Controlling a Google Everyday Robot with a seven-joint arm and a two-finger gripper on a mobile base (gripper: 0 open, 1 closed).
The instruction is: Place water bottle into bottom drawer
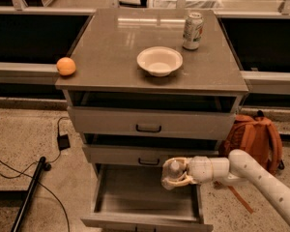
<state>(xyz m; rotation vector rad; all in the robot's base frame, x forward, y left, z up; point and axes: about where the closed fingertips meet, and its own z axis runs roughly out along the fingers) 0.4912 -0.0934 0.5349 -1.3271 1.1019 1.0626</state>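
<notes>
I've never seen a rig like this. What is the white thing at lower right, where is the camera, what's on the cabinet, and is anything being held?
The white tube coming in from the lower right is a robot's single arm. It ends in a two-finger pincer. There is only one camera, looking down at the front of the cabinet; where it is mounted is not known. The pincer is shut on the water bottle, seen cap-first, over the right part of the open bottom drawer. On the cabinet top are an orange at the left edge, a white bowl near the middle and a can at the back right. An orange backpack sits on the floor to the right.
</notes>
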